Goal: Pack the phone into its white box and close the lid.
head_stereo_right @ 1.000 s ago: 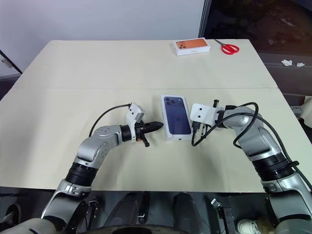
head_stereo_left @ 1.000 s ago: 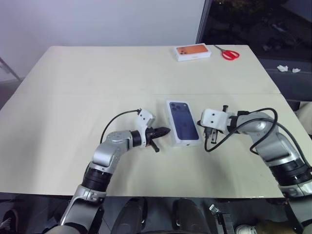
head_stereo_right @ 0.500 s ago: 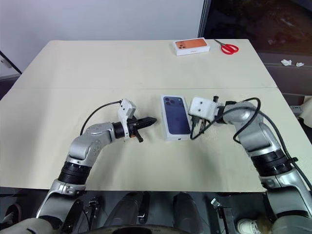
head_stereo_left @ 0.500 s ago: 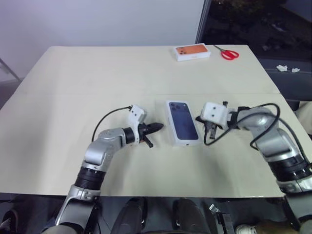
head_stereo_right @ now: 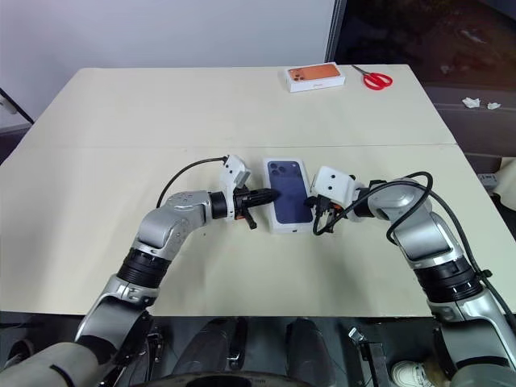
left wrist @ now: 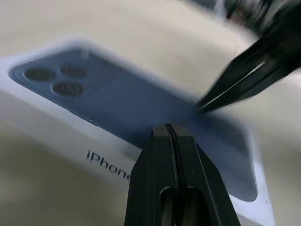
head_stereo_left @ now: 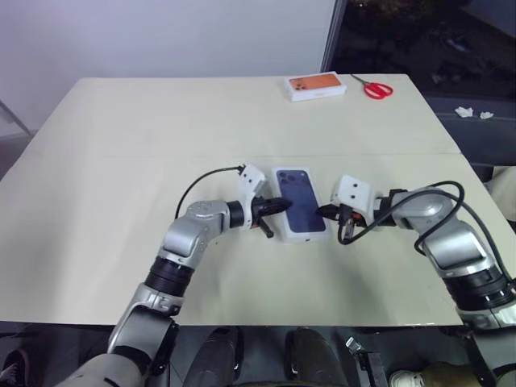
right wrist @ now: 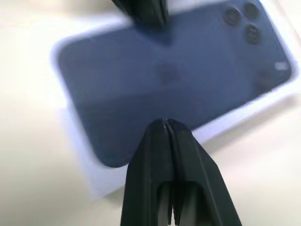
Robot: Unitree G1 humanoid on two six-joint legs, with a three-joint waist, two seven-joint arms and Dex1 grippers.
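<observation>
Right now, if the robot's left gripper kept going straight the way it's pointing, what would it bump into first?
Probably the lid with the dark blue phone printed on it. The shut left gripper points across its top, toward the right gripper, though its height above the lid is unclear.

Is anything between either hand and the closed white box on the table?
Nothing visible. The left hand and right hand, both shut, sit at opposite long sides of the lid, with only bare table around.

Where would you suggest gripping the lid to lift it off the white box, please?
Take the lid by its two long side walls, one gripper from each side. It lies flat, print up, and the shut left gripper and right gripper already flank it; both must open first.
</observation>
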